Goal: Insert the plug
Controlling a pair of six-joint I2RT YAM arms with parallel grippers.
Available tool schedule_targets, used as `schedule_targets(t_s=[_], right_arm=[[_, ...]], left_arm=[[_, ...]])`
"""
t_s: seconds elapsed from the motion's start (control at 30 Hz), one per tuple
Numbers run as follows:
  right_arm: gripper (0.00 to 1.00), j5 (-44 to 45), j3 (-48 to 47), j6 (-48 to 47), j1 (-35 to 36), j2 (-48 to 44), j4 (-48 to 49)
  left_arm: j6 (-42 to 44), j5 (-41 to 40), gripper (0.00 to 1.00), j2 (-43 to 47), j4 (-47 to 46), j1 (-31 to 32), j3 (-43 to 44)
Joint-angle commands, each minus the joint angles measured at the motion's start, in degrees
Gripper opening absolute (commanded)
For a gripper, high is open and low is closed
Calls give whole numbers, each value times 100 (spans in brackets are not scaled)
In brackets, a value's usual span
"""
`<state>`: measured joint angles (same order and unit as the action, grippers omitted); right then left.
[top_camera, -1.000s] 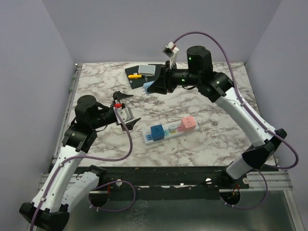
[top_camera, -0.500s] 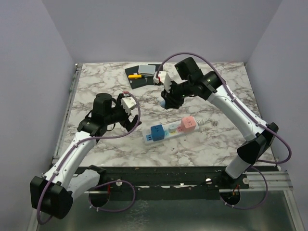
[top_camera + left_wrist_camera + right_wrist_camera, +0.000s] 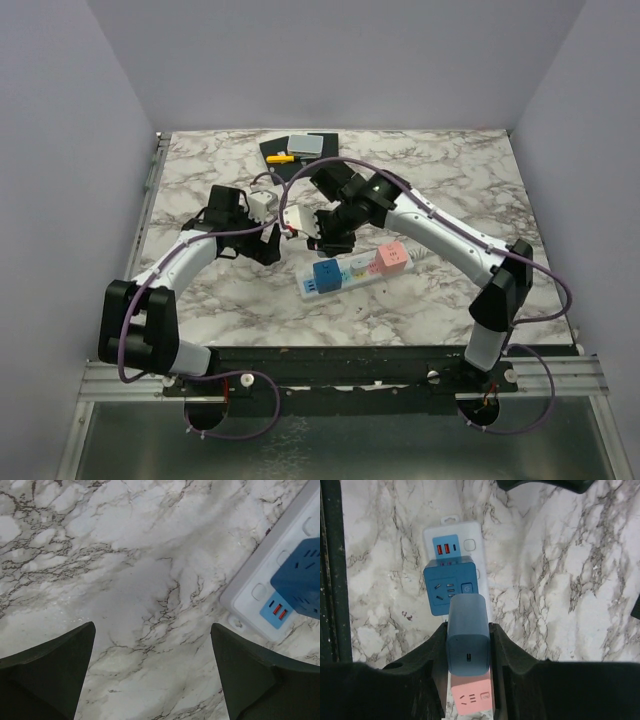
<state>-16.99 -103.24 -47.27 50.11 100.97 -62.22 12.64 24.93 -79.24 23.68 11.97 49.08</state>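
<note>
Right gripper [image 3: 468, 652] pinches the blue plug [image 3: 467, 617] between its fingers, over the power strip [image 3: 470, 545].

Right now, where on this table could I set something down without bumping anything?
Bare marble: the back right corner of the table, the near edge in front of the power strip, and the back left beside the black mat. Crowded: the middle, where the left gripper and the right gripper, holding the plug, hang at the strip.

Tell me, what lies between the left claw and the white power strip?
Nothing but bare marble tabletop. The left wrist view shows the open left gripper short of the power strip, with only stone between.
</note>
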Motion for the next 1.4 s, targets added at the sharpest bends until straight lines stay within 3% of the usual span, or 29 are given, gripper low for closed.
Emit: schedule_targets(t_s=[0.0,0.53,0.8,1.37], right_arm=[[6,413,-243,-445,155,487,-491],[1,640,-527,-956,433,1156,-758],[1,706,-311,-1012,496,1134,-696],[1,829,-98,-949,604,1151,-765]], left_arm=[[-145,-401,99,-276,127,-142,414],[-195,-1132,99,-684,108,-307,749],[-544,-653,99,-964,119,-550,750],[-483,-639,99,-973,163,-711,700]])
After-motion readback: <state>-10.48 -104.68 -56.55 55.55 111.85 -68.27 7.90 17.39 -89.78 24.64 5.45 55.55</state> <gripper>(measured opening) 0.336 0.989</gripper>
